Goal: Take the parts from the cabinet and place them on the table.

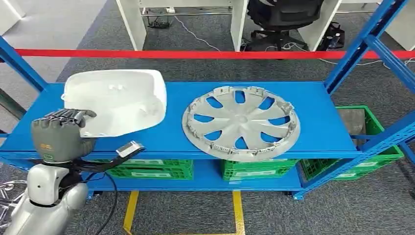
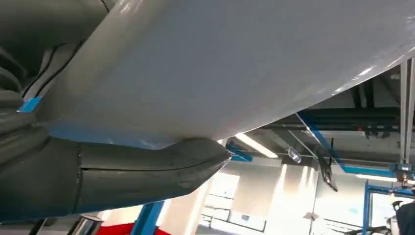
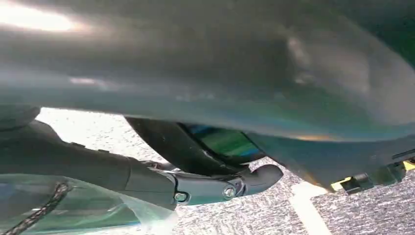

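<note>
Left robot hand (image 1: 61, 134) of mine clamps the white cover's (image 1: 117, 100) near edge on the blue shelf (image 1: 323, 117), beside the silver hubcap (image 1: 241, 122); right robot hand (image 3: 147, 176): I cannot tell

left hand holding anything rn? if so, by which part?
Yes. The left hand grips the white housing part by its near-left edge on the blue shelf, fingers over the rim and thumb beneath. The right hand appears to hold nothing.

white cover (image 1: 117, 100), silver hubcap (image 1: 241, 122), blue shelf (image 1: 171, 134).
</note>
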### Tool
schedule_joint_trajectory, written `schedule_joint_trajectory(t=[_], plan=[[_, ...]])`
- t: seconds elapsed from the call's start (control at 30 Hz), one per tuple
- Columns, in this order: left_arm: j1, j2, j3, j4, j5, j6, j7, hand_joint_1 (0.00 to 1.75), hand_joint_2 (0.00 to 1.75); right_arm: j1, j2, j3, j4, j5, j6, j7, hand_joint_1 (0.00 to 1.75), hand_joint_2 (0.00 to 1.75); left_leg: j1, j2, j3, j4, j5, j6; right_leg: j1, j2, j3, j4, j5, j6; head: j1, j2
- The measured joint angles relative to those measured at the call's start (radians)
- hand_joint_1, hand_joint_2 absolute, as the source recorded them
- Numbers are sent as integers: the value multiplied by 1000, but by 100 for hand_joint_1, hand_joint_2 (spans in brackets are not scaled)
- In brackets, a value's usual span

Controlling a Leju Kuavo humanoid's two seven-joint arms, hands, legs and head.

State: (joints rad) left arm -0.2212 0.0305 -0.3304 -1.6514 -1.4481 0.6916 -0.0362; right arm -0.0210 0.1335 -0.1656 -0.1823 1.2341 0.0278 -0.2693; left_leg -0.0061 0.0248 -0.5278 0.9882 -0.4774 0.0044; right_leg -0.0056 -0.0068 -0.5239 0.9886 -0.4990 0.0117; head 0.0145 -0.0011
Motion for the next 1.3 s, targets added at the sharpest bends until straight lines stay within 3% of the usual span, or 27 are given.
schedule_joint_trajectory(t=[0.4,0.73,1.3], plan=[[15,3,1,-9,5,0,-1,175,175,0,0,0,0,0,-1,0,0,0,0,0,0,0,0,0,0,0,0,0,0,0,0,0],[31,-12,13,-8,165,0,-73,175,175,2,0,0,0,-6,-7,1,0,0,0,0,0,0,0,0,0,0,0,0,0,0,0,0],[61,-32,48,-9,159,1,-99,175,175,3,0,0,0,-15,-7,1,0,0,-1,0,-1,2,0,1,-1,0,0,-1,1,1,0,0]])
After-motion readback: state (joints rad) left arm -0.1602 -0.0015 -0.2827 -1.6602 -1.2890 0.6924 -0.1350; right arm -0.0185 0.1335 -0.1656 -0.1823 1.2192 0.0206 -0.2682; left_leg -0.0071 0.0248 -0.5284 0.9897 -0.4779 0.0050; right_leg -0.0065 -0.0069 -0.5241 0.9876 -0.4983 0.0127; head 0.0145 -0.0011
